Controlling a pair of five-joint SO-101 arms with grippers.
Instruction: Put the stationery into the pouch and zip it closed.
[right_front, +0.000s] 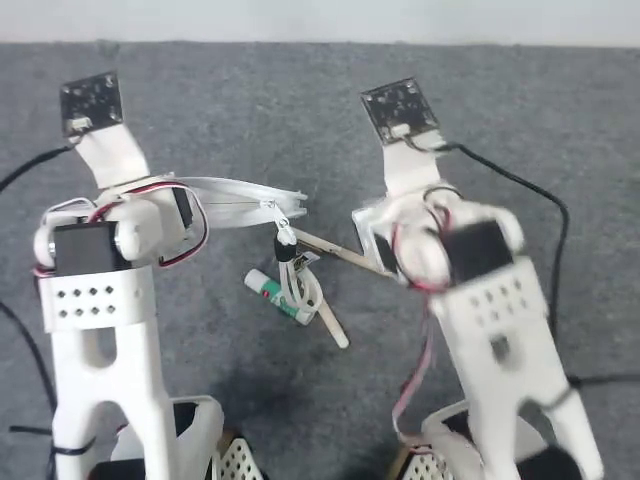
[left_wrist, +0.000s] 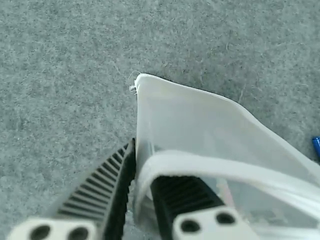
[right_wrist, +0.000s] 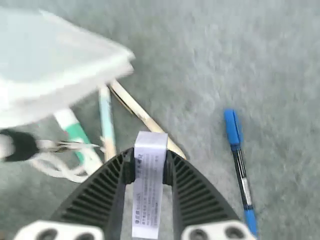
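Observation:
My left gripper (left_wrist: 142, 165) is shut on the edge of the translucent white pouch (left_wrist: 200, 130), with one ribbed finger (left_wrist: 107, 185) outside and the other inside the mouth. From above, the pouch (right_front: 240, 192) hangs lifted off the carpet beside the left arm, its zipper pull (right_front: 286, 243) dangling. My right gripper (right_wrist: 148, 152) is shut on a flat white labelled item (right_wrist: 147, 190). A blue pen (right_wrist: 237, 160) lies on the carpet beside it. A green-and-white glue stick (right_front: 275, 296) and a thin wooden stick (right_front: 335, 254) lie under the pouch's free end.
Grey carpet (right_front: 250, 100) covers the whole work area. A second pale stick (right_front: 330, 322) lies by the glue stick, and a white cord loop (right_front: 300, 290) hangs from the zipper pull. Both arm bases stand at the near edge, and each arm carries a wrist camera at its end.

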